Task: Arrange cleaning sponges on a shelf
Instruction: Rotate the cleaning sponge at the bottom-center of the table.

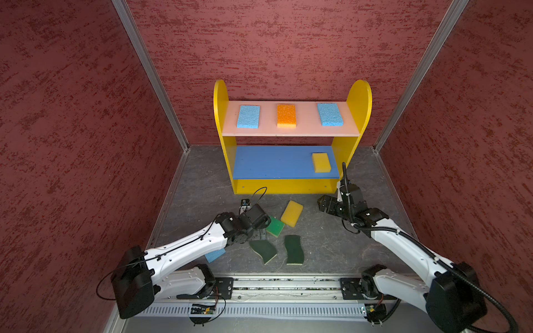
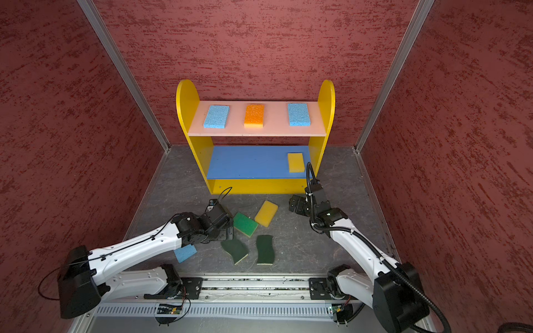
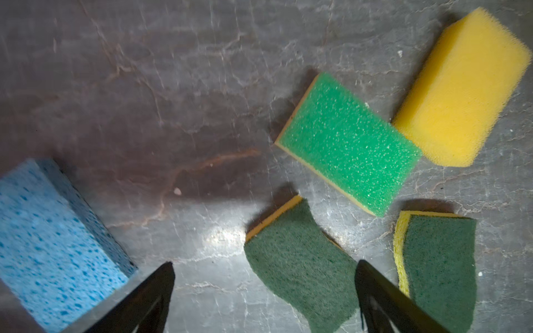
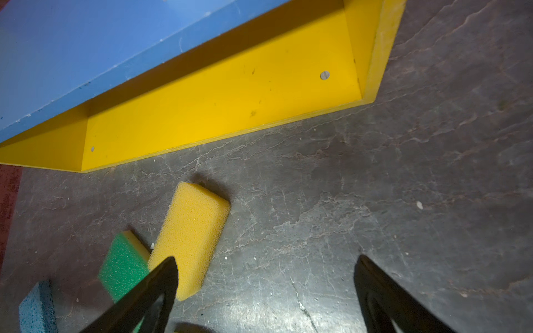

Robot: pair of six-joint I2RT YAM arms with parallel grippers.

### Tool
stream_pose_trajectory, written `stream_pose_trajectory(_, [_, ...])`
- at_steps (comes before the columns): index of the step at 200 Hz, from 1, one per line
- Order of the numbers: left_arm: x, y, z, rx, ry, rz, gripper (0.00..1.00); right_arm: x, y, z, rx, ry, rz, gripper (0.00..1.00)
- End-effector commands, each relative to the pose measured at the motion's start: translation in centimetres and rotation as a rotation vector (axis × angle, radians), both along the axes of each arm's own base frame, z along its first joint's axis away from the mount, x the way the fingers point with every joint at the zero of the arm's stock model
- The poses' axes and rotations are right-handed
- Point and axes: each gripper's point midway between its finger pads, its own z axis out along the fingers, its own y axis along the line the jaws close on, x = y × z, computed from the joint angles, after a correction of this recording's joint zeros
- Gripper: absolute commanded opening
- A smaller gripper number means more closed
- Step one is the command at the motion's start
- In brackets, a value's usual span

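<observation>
In a top view: left gripper (image 1: 259, 234) spread, empty, over dark green wavy sponge (image 1: 263, 250) lying in front of shelf (image 1: 359, 99), long axis oblique to shelf front. Left wrist: sponge runs lengthwise between the fingers, so left arm looks nearer. Right wrist: right gripper (image 4: 265, 265) spread, empty, by shelf base.

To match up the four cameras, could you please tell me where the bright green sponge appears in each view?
In a top view: the bright green sponge lies near the middle, beside the loose yellow sponge.
In a top view: same place, yellow neighbour.
Left wrist, between the yellow one and a dark green wavy sponge.
Right wrist, next to the yellow one.
Shared landmark: the loose yellow sponge.
</observation>
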Motion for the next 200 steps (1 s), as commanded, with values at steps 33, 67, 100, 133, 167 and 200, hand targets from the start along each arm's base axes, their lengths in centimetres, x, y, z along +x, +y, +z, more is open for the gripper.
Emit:
stream_pose_trajectory(33, [-3.6,-2.1,-1.5,-0.158,0.172,0.185,0.99,0.5,1.0,0.1,0.034,-0.029,0.028,0.96])
stream_pose_trajectory(67, [-5.3,-3.1,-2.9,-0.174,0.241,0.241,0.99,0.3,1.1,-0.5,0.031,-0.024,0.040,0.96])
stream_pose_trajectory(100, [-6.1,-4.7,-2.9,-0.155,0.281,0.230,0.99,0.0,1.0,-0.8,0.040,-0.034,0.046,0.96])
stream_pose_trajectory(133, [-6.4,-5.7,-3.4,-0.123,0.316,0.242,0.99,-0.4,0.8,-0.9,0.037,-0.045,0.047,0.96])
stream_pose_trajectory(167, [-6.5,-6.0,-4.1,-0.119,0.335,0.262,0.99,-0.7,0.6,-1.1,0.029,-0.053,0.048,0.97])
stream_pose_trajectory(200, [-6.7,-5.9,-5.1,-0.124,0.359,0.284,0.99,-0.7,0.6,-1.1,0.027,-0.055,0.051,0.97])
